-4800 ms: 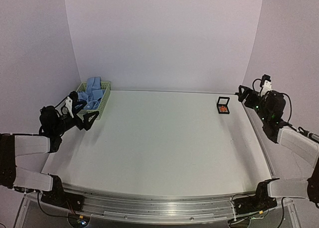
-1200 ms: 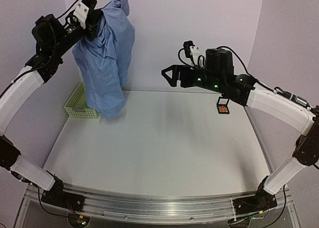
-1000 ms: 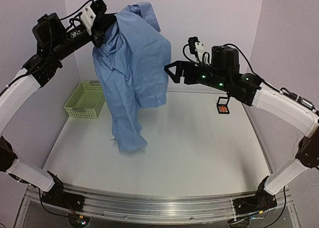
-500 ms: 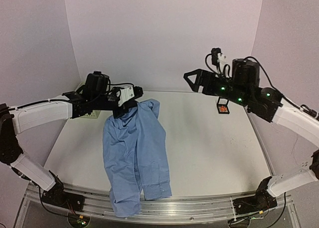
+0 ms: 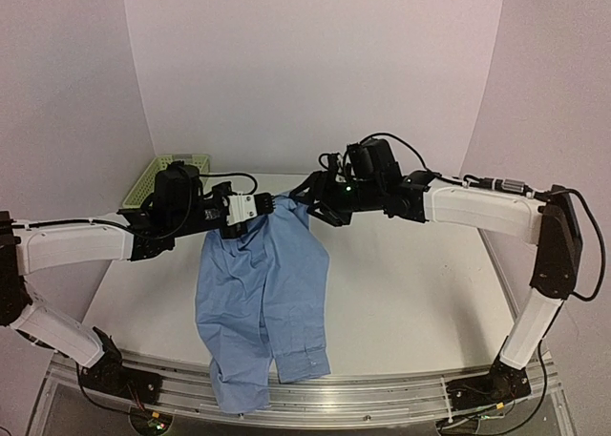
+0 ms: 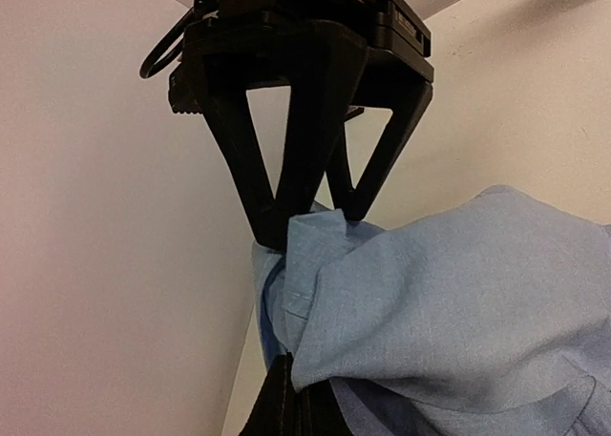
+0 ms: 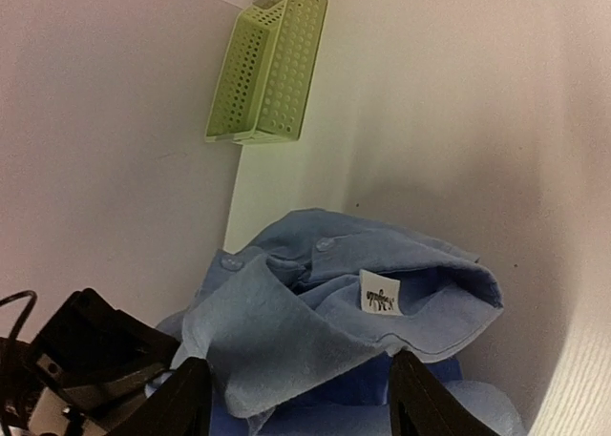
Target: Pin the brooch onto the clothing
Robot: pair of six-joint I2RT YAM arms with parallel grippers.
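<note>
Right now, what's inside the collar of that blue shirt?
A small white label with dark print sits inside the collar of the shirt. Folded fabric covers whatever lies deeper.

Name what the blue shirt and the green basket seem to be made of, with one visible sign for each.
Shirt: thin woven cloth, probably cotton or a blend, matte; it drapes, creases softly and carries a sewn label. Basket: moulded plastic by the look, pale green, smooth; stiff straight walls pierced by even rows of holes.
</note>
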